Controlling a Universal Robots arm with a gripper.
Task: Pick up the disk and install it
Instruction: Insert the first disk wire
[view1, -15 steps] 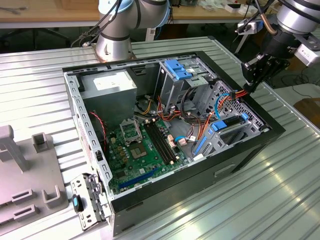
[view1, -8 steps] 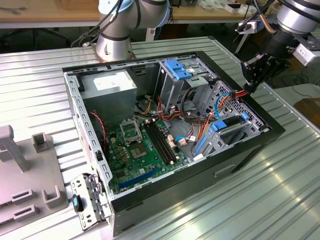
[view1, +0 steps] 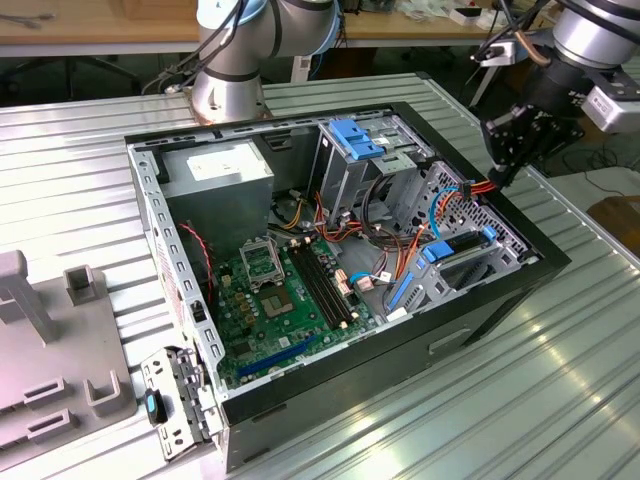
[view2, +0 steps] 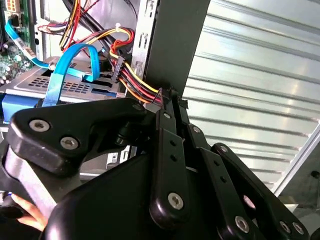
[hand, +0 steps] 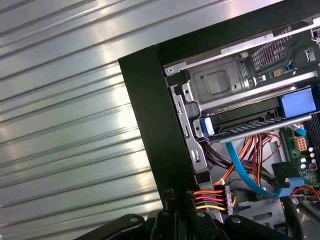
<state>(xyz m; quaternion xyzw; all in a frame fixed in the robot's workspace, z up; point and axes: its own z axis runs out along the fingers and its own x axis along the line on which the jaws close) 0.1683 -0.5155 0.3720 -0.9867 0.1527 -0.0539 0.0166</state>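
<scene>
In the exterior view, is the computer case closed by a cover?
No, the computer case lies open on top, and the green circuit board shows inside.

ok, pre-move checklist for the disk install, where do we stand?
1. Disk in its bay, blue carrier on: ok, looks seated.
2. Pincer empty: not ok; jaws are closed on the power wires.
3. Pincer clear of the case: not ok, it sits right at the black side rim.
4. Blue data cable plugged into the disk: cannot tell.
5. Case open on top for access: ok.
</scene>
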